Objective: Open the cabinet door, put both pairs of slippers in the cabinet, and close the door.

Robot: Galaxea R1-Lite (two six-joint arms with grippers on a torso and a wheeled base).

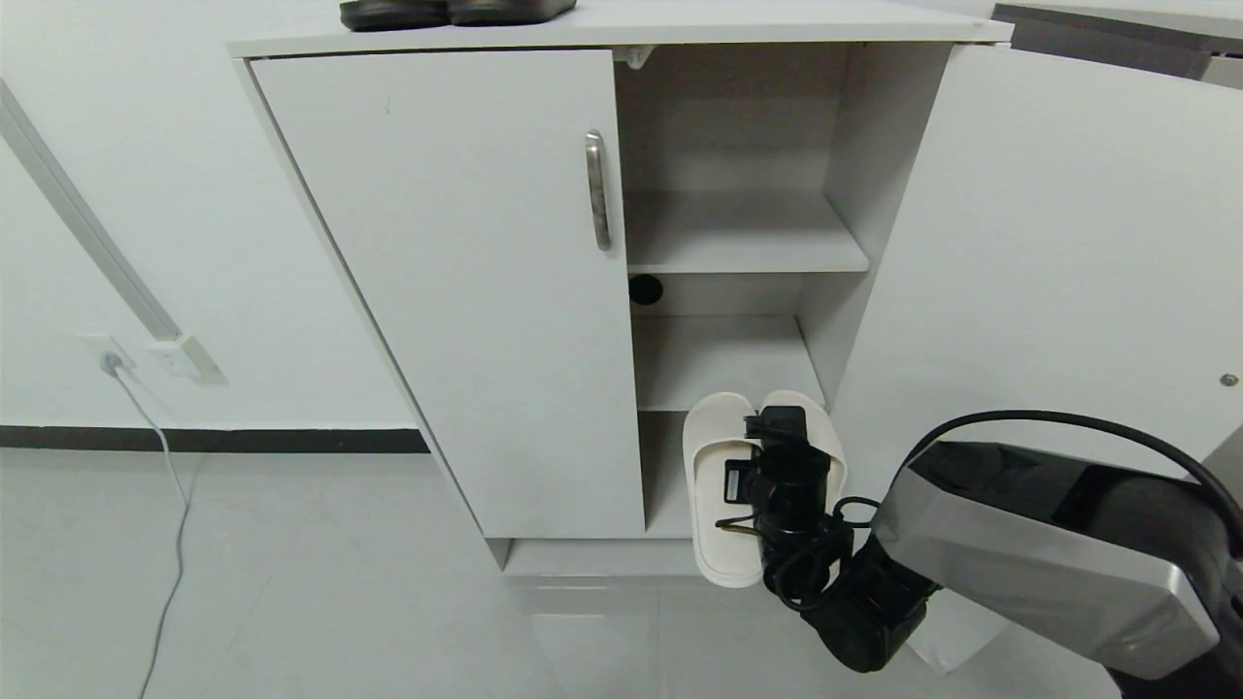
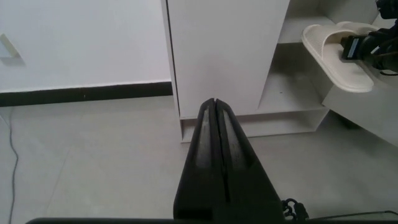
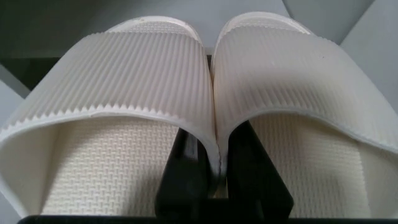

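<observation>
Pinching the white slippers (image 1: 714, 524) by their inner edges, my right gripper (image 1: 777, 432) holds the pair before the open right half of the cabinet (image 1: 437, 291), by the lower shelf (image 1: 719, 364); my left gripper (image 2: 214, 118) hangs low above the floor (image 2: 93, 155), fingers pressed together; dark slippers (image 1: 447, 12) lie on top

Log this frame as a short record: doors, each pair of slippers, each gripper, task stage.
doors: left door closed; right door swung open
dark slippers: on top of the cabinet
white slippers: pair held together, low in front of the open side, not yet on a shelf
right gripper: jaws clamped on the white slippers' inner edges
left gripper: jaws shut, holding nothing, above the floor in front of the cabinet
stage: door open, neither pair inside
</observation>
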